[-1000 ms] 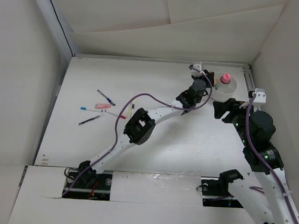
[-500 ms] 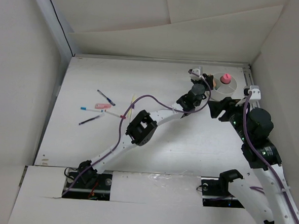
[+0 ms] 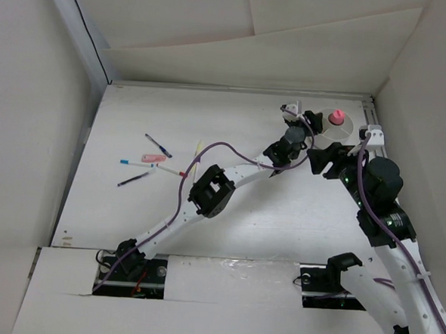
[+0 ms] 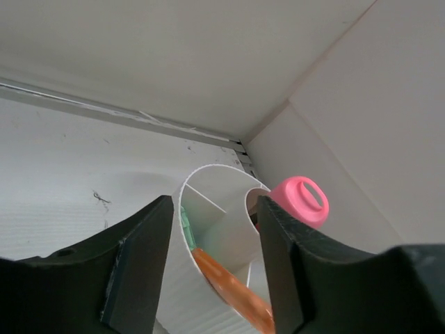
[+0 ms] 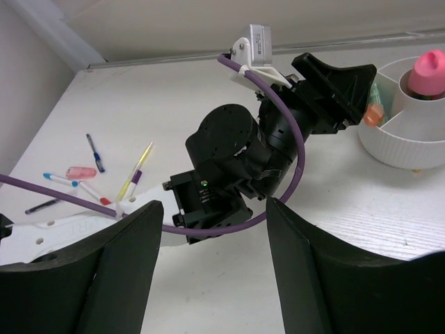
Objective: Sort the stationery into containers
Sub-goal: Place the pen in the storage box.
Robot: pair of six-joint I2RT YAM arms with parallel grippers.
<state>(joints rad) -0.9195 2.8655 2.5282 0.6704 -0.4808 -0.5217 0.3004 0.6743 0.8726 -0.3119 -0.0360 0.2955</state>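
Note:
The round white divided cup (image 3: 345,133) stands at the far right of the table. A pink-capped tube (image 3: 335,116) stands upright in it. My left gripper (image 3: 310,121) is at the cup's left rim with its jaws wide open on either side of the rim (image 4: 208,174). An orange piece (image 4: 229,285) with a green end leans inside one compartment, and neither finger touches it. The pink cap (image 4: 300,200) shows just behind the right finger. My right gripper (image 3: 326,160) is open and empty, just in front of the cup (image 5: 410,139) and looking at the left arm.
Loose items lie at the table's left: a blue pen (image 3: 158,145), a pink piece (image 3: 153,158), two white pens, one with a blue end and one with a red end (image 3: 149,165), a dark pen (image 3: 134,179) and a yellow pen (image 3: 195,159). The left arm (image 3: 210,190) stretches diagonally across the middle.
My right gripper has moved up and left, closer to the cup. My left arm has shifted slightly. The left gripper stays at the cup's rim.

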